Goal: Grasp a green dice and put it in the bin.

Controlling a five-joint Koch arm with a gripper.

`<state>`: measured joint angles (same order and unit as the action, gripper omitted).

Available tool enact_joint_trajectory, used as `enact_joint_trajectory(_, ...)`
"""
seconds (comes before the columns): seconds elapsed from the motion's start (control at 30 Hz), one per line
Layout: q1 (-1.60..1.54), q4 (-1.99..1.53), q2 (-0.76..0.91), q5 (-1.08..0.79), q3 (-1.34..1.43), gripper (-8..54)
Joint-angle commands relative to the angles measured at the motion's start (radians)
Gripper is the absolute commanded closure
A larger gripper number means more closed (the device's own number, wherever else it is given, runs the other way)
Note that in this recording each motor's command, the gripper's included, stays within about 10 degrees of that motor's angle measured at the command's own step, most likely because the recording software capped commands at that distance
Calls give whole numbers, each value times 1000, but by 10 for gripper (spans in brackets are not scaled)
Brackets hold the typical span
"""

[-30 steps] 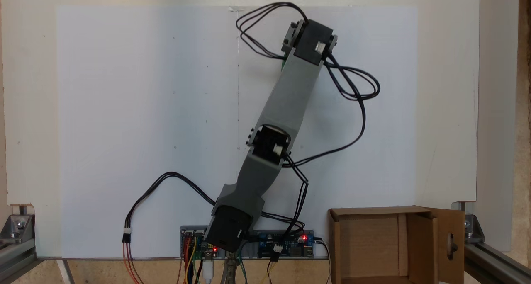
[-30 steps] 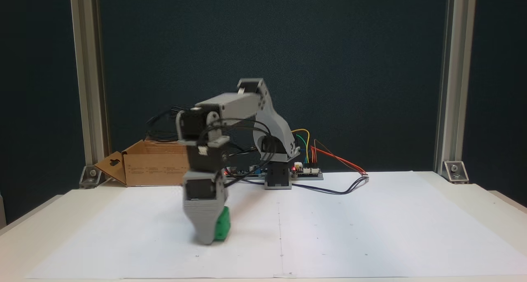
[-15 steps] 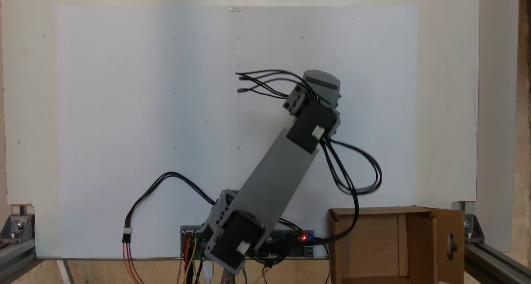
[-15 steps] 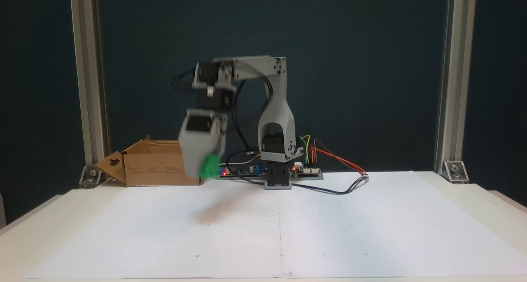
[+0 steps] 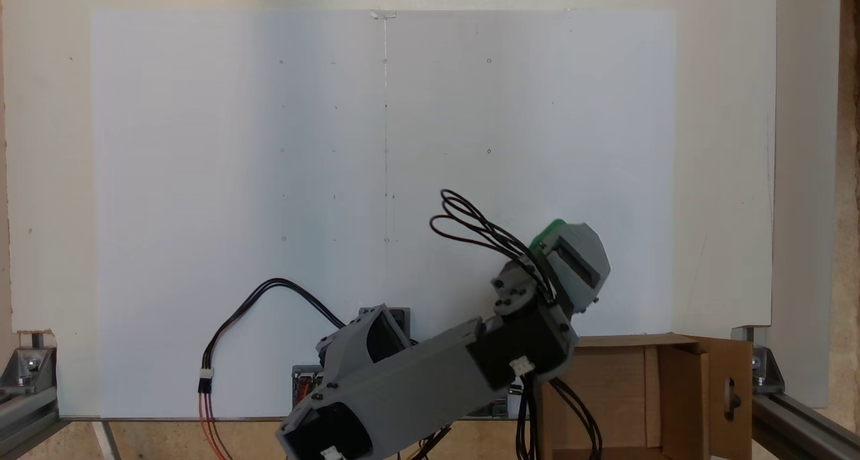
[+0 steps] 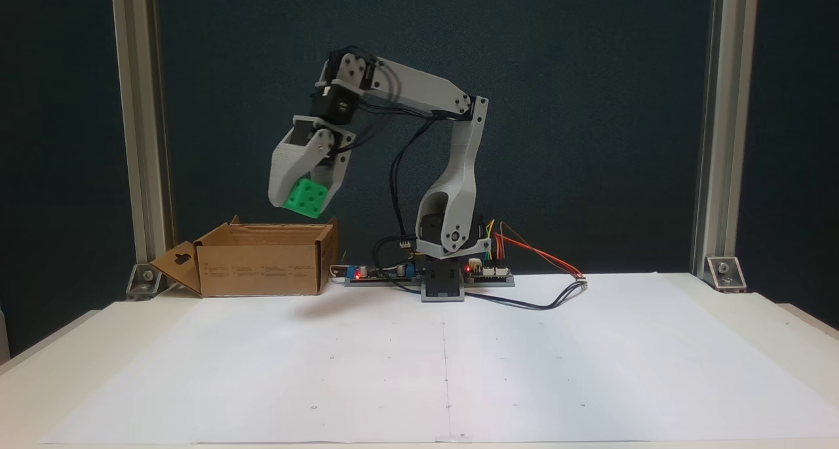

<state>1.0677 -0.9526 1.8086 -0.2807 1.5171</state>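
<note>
gripper (image 6: pixel 303 203) clamps green dice (image 6: pixel 305 197) between jaws; centre jaws over bin (image 6: pixel 262 262) below before opening

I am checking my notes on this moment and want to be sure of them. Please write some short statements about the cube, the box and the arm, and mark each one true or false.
1. The green cube is held between the jaws of the gripper. True.
2. The cube rests on the white paper. False: it is in the air, higher than the top of the cardboard box.
3. The box stands closed. False: it is open at the top, with its flaps out.
4. A side flap of the box has an oval cutout. True.
5. A red light glows on the board by the arm's base. True.
</note>
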Motion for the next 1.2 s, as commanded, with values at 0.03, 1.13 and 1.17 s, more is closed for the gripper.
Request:
enact_joint_trajectory(0.03, 115, -35, 25, 46, -23, 336)
enact_joint_trajectory(1.13, 773, 230, -393, -12, -218, 336)
enact_joint_trajectory(1.17, 773, 222, -407, -12, -216, 256)
